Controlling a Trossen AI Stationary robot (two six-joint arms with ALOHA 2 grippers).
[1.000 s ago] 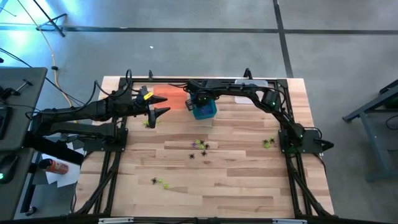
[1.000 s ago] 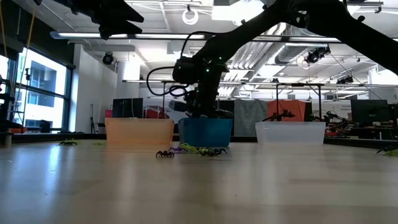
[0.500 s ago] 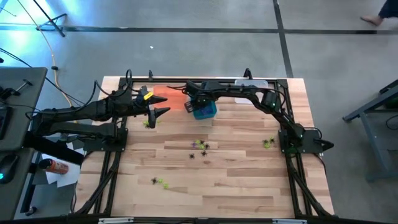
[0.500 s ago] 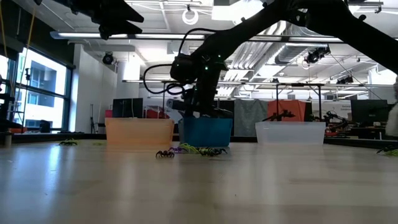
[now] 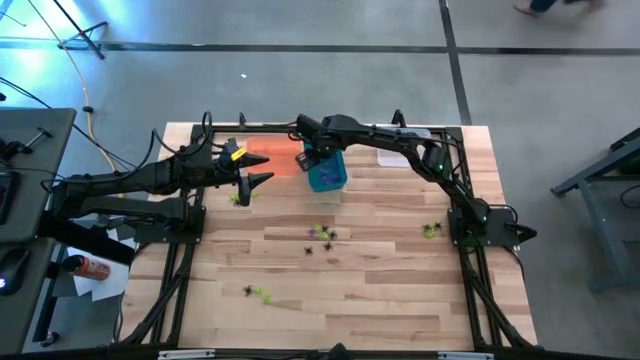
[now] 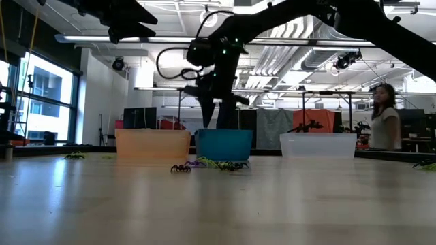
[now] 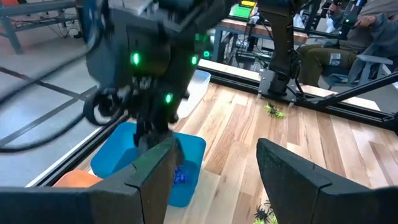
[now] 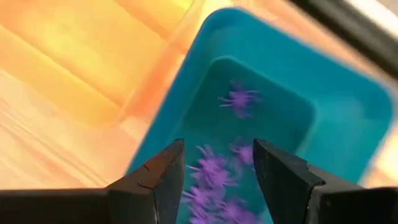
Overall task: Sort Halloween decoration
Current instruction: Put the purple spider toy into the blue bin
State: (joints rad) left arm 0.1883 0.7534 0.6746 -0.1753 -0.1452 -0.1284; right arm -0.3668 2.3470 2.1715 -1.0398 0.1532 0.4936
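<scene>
The right gripper point(image 5: 312, 158), fingers apart and empty, hangs over the teal bin point(image 5: 328, 175); the nearest loose spiders point(image 5: 321, 236) lie beyond, nearer it than the parted left gripper point(image 5: 262, 180).

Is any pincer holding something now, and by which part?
Nothing is held. The right pincer is open above the teal bin; the left pincer is open too.

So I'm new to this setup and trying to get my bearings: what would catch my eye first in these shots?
The right gripper hangs above the teal bin at the table's far edge, fingers open, and purple spiders lie in the bin. Beside it sit the orange bin and the clear bin. More spiders are scattered mid-table, and the left gripper waits, open, in front of the orange bin.
</scene>
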